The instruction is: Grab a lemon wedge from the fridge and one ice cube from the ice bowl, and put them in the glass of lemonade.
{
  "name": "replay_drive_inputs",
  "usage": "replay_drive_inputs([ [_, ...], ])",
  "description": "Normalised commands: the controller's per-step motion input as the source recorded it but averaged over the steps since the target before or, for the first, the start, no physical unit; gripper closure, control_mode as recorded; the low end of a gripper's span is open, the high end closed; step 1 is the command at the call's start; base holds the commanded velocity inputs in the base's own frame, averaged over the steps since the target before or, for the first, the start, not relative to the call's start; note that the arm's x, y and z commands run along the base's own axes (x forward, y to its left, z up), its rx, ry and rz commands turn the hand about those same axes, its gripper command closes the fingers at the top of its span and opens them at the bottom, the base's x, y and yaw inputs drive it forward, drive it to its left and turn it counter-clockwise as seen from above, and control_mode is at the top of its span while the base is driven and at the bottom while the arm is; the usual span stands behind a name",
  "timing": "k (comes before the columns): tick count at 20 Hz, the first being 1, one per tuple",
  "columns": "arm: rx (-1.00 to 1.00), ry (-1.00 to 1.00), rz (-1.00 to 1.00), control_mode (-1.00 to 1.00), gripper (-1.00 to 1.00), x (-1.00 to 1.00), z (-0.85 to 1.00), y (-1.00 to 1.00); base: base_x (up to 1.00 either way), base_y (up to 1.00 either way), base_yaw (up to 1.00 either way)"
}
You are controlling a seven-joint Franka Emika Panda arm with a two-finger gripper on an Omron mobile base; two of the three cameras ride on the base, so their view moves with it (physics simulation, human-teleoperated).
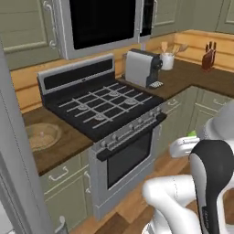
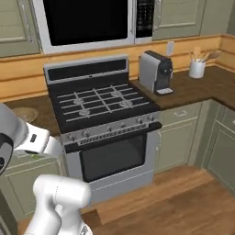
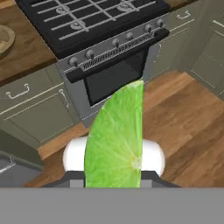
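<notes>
My gripper (image 3: 113, 177) is shut on the lemon wedge (image 3: 116, 140), a bright green pointed piece that stands up between the fingers in the hand view. In the left base view the wedge (image 1: 191, 134) shows as a small green tip at the white hand, low on the right, in front of the stove. The tan ice bowl (image 1: 41, 135) sits on the dark wooden counter left of the stove, also seen as the bowl (image 2: 23, 113) and the bowl (image 3: 4, 37). The grey fridge (image 1: 18, 173) rises along the left edge. The glass of lemonade is out of view.
A black gas stove (image 1: 103, 107) with an oven door below stands ahead. A grey coffee machine (image 1: 142, 67), a utensil holder (image 1: 167, 60) and a knife block (image 1: 209, 57) stand on the counter to the right. Green cabinets (image 2: 179, 133) line the wooden floor (image 2: 183, 202).
</notes>
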Motion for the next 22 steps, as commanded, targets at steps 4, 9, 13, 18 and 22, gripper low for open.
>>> replay_drive_inputs([
  [4,0.0,0.0,0.0,1.0,1.0,0.0,0.0,0.0,0.3,0.0,0.97],
  [9,0.0,0.0,0.0,1.0,1.0,0.0,0.0,0.0,0.0,-0.02,0.99],
  [13,0.0,0.0,0.0,1.0,1.0,0.0,0.0,0.0,0.0,-0.51,0.66],
  [18,0.0,0.0,0.0,1.0,1.0,0.0,0.0,0.0,0.3,-0.31,0.52],
  [22,0.0,0.0,0.0,1.0,1.0,0.0,0.0,0.0,0.63,-0.44,0.22],
])
